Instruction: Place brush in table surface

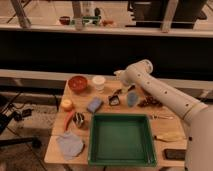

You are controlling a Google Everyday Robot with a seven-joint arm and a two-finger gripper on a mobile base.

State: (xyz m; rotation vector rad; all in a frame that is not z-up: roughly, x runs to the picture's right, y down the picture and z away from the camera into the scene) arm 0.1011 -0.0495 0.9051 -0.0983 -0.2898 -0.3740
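Camera view: brush [116, 97] lies on the counter [162, 126] right of a blue sponge [94, 104], behind the green tray [120, 140], with the end effector [120, 75] above it, spread wide, holding nothing.

1 high view, down onto table surface [167, 126]

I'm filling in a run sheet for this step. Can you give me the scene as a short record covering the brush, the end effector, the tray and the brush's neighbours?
brush: lying on the table surface, just behind the green tray
end effector: open, holding nothing, above the table's rear edge, apart from the brush
green tray: empty, front centre of the table
neighbours: blue sponge on the brush's image-left, white cup behind the sponge
task state: brush rests on the table surface
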